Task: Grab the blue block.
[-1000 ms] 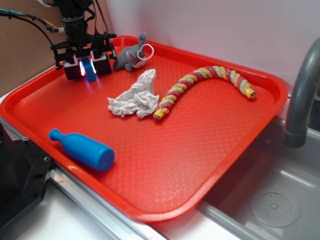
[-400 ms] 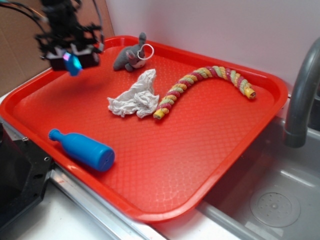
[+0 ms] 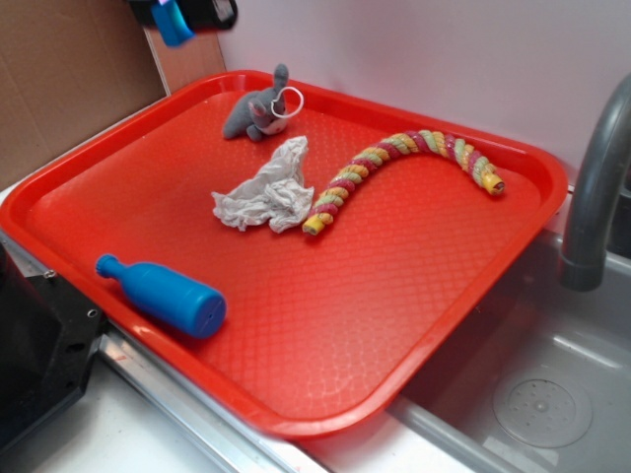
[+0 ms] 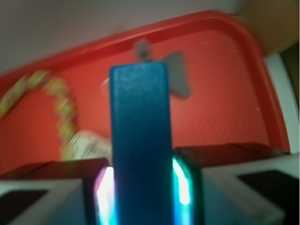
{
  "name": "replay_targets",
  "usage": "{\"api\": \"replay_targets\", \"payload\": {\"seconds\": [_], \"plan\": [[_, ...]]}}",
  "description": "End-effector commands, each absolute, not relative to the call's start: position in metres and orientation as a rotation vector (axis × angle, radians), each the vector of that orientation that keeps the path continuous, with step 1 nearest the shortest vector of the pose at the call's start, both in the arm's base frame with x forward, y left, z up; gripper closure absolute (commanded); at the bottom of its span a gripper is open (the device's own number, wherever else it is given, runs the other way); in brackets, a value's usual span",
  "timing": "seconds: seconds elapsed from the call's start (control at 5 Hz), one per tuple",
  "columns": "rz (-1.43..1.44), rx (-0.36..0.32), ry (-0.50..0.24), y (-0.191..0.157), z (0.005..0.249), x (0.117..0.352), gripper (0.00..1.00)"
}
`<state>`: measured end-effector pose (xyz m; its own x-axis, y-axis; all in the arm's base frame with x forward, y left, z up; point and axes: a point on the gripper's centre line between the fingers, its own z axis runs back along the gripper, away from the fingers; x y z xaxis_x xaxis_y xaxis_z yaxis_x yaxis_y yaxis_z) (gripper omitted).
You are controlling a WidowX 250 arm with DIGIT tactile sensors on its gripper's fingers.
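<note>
The blue block [image 4: 140, 140] fills the middle of the wrist view, clamped between my gripper's [image 4: 142, 194] two glowing pads. In the exterior view the gripper [image 3: 177, 15] is high at the top left edge, well above the red tray [image 3: 414, 296], and the blue block [image 3: 173, 22] pokes down from it. Most of the arm is out of frame.
On the tray lie a blue bottle [image 3: 163, 296] near the front left, a crumpled white cloth [image 3: 264, 192], a grey stuffed toy [image 3: 258, 108] at the back, and a striped rope [image 3: 404, 163]. A sink and grey faucet [image 3: 596, 187] stand to the right.
My gripper has risen from the tray's back left corner to the top of the frame, carrying the blue block up with it. Nothing else moved.
</note>
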<state>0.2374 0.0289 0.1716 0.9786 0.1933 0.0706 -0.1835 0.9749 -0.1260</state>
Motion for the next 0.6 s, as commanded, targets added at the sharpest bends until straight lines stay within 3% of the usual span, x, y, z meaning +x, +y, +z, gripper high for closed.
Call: {"api": "replay_targets", "payload": {"seconds": [0.0,0.4], "plan": [[0.084,-0.145,-0.144,0.01,0.241,0.208,1.0],[0.059,-0.144,-0.14,-0.007,0.26,0.172,1.0]]}}
